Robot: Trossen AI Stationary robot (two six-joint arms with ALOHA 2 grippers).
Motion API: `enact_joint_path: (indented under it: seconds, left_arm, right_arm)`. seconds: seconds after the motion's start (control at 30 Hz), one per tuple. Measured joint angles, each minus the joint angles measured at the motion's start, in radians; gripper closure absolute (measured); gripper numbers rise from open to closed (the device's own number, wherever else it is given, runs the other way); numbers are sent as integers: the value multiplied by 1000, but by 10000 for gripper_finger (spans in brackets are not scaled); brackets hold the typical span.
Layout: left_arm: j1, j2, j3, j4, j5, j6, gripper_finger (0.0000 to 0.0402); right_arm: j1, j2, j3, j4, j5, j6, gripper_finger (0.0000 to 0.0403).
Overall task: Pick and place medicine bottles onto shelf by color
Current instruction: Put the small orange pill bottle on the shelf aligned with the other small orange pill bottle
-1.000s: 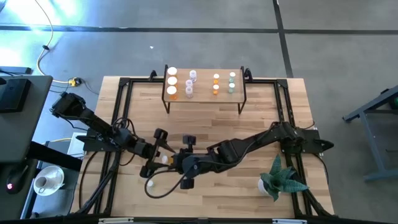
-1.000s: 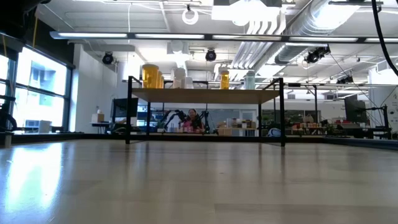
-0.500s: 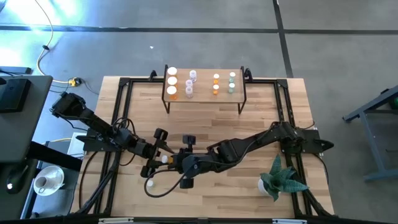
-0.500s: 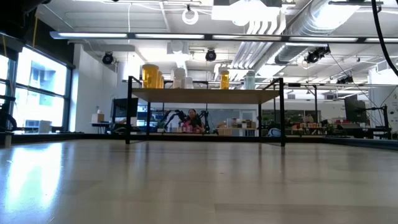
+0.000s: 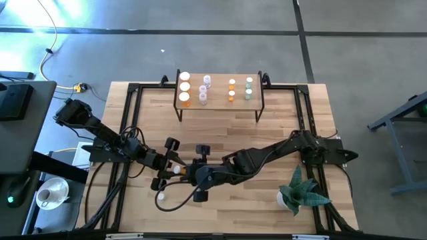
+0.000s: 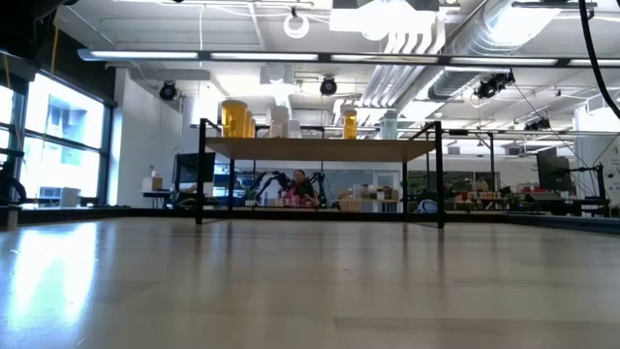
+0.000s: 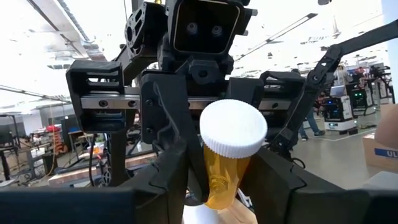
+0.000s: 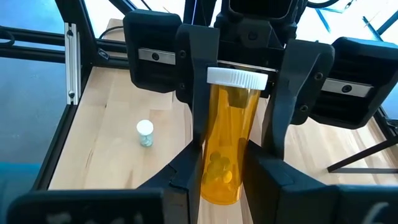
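Wood table (image 5: 227, 140) in an open workshop, black frame round its edge; the low view catches only bare table and the shelf (image 6: 320, 148) far off.

Obs.:
- Orange bottle (image 8: 224, 140), white cap, is held up off the table near the front middle, between the two claws.
- Right claw (image 8: 221, 180) is pressed onto the lower body of the bottle, pills visible inside.
- Left claw (image 7: 224, 186) faces it head-on; its fingers (image 8: 198, 81) look pinched against the cap end. Both claws appear to hold the one bottle.
- Shelf (image 5: 219, 100) at the far edge carries sorted rows: orange at one end, lilac next, then small orange ones, pale green last.
- One small pale green bottle (image 8: 145, 132) stands loose on the table just beside the meeting point.
- Plant (image 5: 300, 193) at the right front, well apart.

Risks (judgement):
1. The left grip sits on the bottle's upper body. If the right claw lets go before that hold is firm, the bottle may pivot or drop.
2. With both claws clamped, any pull out of line could twist the bottle or pop the cap.
3. A dropped bottle, or a low swing of the left arm, could knock over the loose green one.
4. Carried cap-first, the bottle may reach the shelf tilted and topple the orange row.
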Motion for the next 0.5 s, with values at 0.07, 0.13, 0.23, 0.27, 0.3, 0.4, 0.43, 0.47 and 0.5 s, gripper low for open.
enact_joint_path:
  seconds: [0.07, 0.13, 0.23, 0.27, 0.3, 0.4, 0.43, 0.47, 0.5]
  left_arm:
    - [0, 0, 0, -1, 0, 0, 275]
    - [0, 0, 0, -6, -2, 0, 276]
    - [0, 0, 0, -6, -19, 0, 276]
    - [0, -1, 0, -6, -25, 0, 276]
    - [0, -1, 0, -7, -28, -1, 276]
    - [1, 0, 0, -14, -31, -4, 277]
    - [1, 0, 0, -18, -32, -3, 277]
    - [1, 1, 0, -21, -34, -3, 278]
    - [1, 1, 0, -23, -45, -3, 278]
  right_arm:
    - [0, 0, 0, -2, 6, -1, 321]
    - [0, 0, 0, -4, 11, -3, 321]
    - [1, 0, 0, -6, 36, -5, 316]
    - [1, 0, 0, -9, 40, -6, 313]
    - [0, 0, 0, -14, 41, -6, 307]
    - [0, 0, 0, -41, 42, -5, 286]
    - [0, -1, 0, -53, 42, 7, 277]
    - [0, -1, 0, -64, 42, 15, 268]
    - [0, -2, 0, -75, 40, 20, 259]
